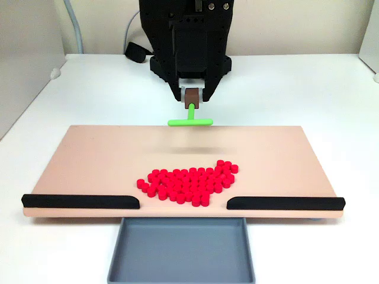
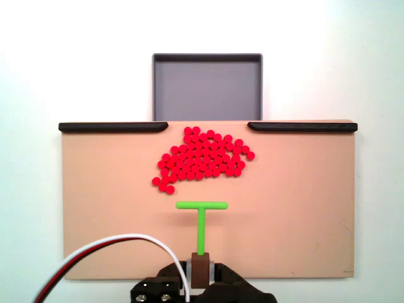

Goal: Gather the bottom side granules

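The granules [image 1: 189, 182] [image 2: 202, 158] are many small bright red pellets packed in one cluster on the tan board [image 1: 89, 160] [image 2: 303, 202], near the gap between its two black rails. My gripper [image 1: 191, 94] [image 2: 201, 270] is shut on the brown handle block of the green T-shaped pusher [image 1: 190, 120] [image 2: 201, 218]. The pusher's crossbar hangs over the middle of the board, apart from the cluster. In both fixed views a bare strip of board lies between the crossbar and the nearest pellets.
A grey tray [image 1: 180, 251] [image 2: 207, 85] sits just beyond the board's gap. Black rails [image 1: 80, 201] [image 1: 285, 203] line that edge on either side. The white table [image 1: 308, 89] surrounds the board. Red and white wires [image 2: 95, 249] loop by the arm.
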### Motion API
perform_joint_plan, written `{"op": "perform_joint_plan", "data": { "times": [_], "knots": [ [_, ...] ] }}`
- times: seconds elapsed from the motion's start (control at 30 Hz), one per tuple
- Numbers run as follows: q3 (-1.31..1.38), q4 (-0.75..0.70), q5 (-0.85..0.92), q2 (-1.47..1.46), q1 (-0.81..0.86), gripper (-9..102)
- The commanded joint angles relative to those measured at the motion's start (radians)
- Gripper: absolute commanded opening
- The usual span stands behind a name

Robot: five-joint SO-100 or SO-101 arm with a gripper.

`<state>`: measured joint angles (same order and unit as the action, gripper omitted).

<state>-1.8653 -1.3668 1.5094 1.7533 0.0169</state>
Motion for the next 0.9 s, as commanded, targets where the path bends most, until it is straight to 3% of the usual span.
{"op": "perform_joint_plan", "data": {
  "times": [0.0,0.87],
  "knots": [
    [0.02,0.0,-0.008,0.041,-0.008,0],
    [-0.015,0.006,-0.147,0.049,-0.115,0]
  ]
}}
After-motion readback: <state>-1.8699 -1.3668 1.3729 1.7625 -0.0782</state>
